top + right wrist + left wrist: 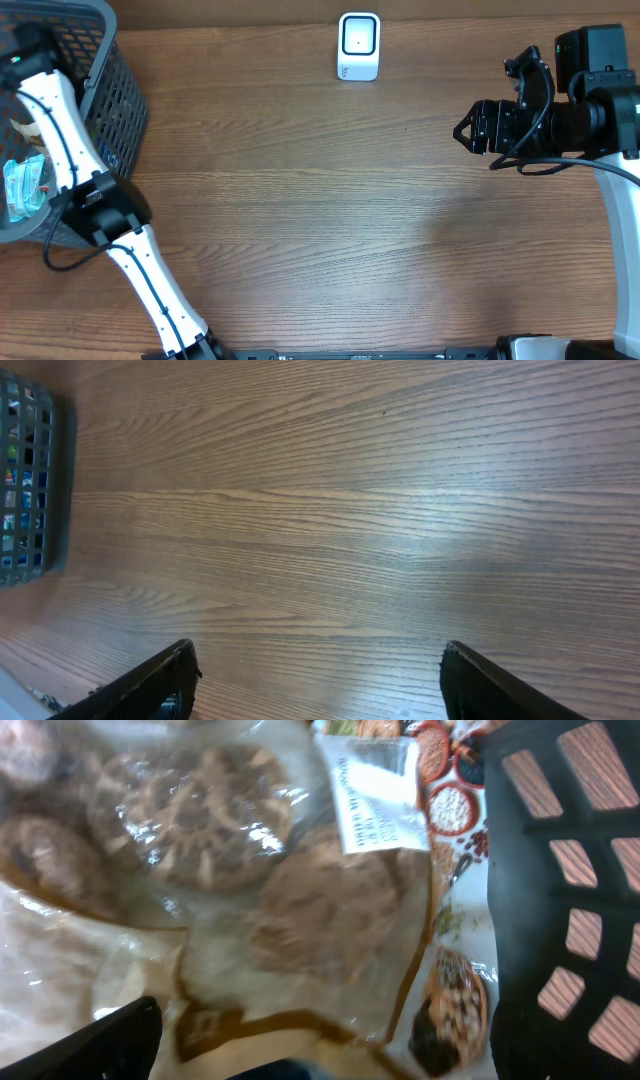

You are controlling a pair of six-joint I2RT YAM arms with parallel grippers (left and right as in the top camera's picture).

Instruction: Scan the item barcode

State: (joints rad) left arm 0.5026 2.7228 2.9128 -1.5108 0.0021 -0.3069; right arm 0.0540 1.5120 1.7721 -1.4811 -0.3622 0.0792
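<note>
Wood-grain table (320, 200) is spread across the overhead view, and places are given here from the dark mesh basket (115, 95) set at its left end. The left arm is reached over the basket's rim, so that the left gripper (28, 45) is hung inside the basket; its jaws are held wide apart, and nothing is seen clamped between them. The right gripper (468, 130) is parked well apart from the basket, across the table, with its jaws likewise parted over bare wood and nothing held. A small white scanner (359, 46) is stood well to the right of the basket, against the table's far edge. Inside the basket, just beside its wall, a clear packet (300, 900) of brown dried pieces is laid flat under the left wrist camera; this is judged to be the item to be scanned. A white printed label (375, 795) is stuck near the packet's upper edge, though no barcode can be made out. The packet is judged light, soft and crinkly, with slippery film and brittle contents, so it is best pinched at a flat edge seam, with the label left uncovered.
</note>
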